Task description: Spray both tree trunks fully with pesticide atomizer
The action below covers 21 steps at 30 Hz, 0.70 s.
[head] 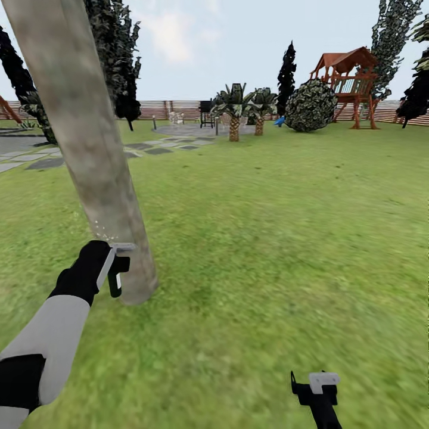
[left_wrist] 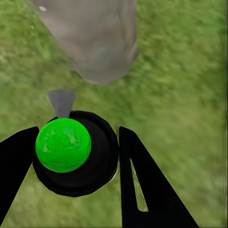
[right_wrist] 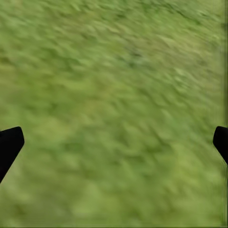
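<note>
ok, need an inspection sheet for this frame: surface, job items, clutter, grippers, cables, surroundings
Surface: green lawn, no paving under the arms.
Job's things: tree trunk, leaning, mottled grey-brown, base in the grass; faint pale specks beside it above the left gripper. Pesticide atomizer, dark round body with a green top in the left wrist view, grey nozzle toward the trunk base.
Clutter: nothing seen near the arms.
Grippers: left gripper shut on the atomizer, close to the trunk base; right gripper open, low over grass, fingers wide apart with nothing between.
Cables: nothing seen.
Surroundings: slat fence, stepping stones, two short palms, round bush, wooden play tower, dark conifers.
</note>
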### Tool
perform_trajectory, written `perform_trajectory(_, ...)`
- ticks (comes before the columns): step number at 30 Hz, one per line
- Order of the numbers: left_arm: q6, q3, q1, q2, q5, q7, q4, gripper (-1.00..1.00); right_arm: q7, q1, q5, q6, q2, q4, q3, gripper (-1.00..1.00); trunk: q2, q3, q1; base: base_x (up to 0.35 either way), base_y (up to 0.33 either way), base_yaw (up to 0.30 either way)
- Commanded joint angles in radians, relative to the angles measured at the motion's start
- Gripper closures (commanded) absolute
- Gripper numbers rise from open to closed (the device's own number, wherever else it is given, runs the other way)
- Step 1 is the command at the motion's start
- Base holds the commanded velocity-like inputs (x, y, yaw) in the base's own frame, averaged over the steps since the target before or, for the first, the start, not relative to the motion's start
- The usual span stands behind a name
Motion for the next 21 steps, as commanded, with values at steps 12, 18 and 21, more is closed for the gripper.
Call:
perform_trajectory(12, 0.007, 0.008, -0.001, 0.01, -0.009, -0.003, -0.009, 1.0, -0.005, 0.0, -0.004, -0.001, 0.001, 0.0, 0.009, -1.0, 0.0, -0.001, 0.0, 0.17, -0.247, 0.14)
perform_trajectory(18, -0.002, 0.004, 0.009, 0.027, -0.009, -0.002, 0.001, 1.0, -0.005, 0.0, -0.003, -0.001, 0.001, 0.0, 0.009, -1.0, 0.0, -0.001, 0.0, 0.173, -0.074, 0.277)
perform_trajectory(21, -0.013, 0.006, 0.083, 0.027, -0.009, -0.002, 0.001, 1.0, -0.004, 0.0, -0.003, -0.001, 0.001, 0.0, 0.009, -1.0, 0.0, -0.001, 0.0, 0.01, -0.002, 0.273)
